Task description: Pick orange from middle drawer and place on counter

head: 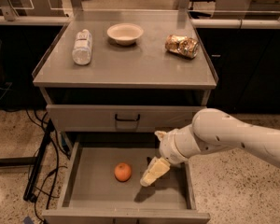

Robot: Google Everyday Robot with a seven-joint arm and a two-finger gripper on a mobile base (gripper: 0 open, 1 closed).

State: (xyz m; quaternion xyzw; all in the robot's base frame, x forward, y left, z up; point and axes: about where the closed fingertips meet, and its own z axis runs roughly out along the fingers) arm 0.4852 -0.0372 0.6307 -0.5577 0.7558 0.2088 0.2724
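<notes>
The orange (122, 171), a small round fruit with smooth, evenly coloured skin, lies on the flat bare floor of the middle drawer (95, 192). This is a shallow grey metal tray with low side walls, and it is pulled open. The fruit sits a little toward 9 o'clock of the tray's centre and touches no wall.

At 3 o'clock of the orange, near it but apart, the gripper (152, 160) hangs inside the drawer. Its jaws are spread and hold nothing. The lower cream finger (154, 171), blunt and matte, slants down toward 7 o'clock. The arm (233, 136), a smooth, rounded off-white shell, enters from 3 o'clock.

Above the tray is a closed grey drawer front (79, 118) with a thin black handle (127, 120).

The worktop (130, 66) is a broad, dull grey metal sheet with low raised rims along its sides.
- At 10 o'clock on it lies a clear plastic bottle (82, 46) on its side, with a pale label whose writing cannot be read.
- At 12 o'clock stands a shallow, pale, round bowl (125, 33).
- At 2 o'clock lies a crumpled, shiny golden-brown foil bag (182, 46), and its print cannot be read either.

Black cables (42, 171) trail over the speckled floor (14, 139) at 9 o'clock of the cabinet.
</notes>
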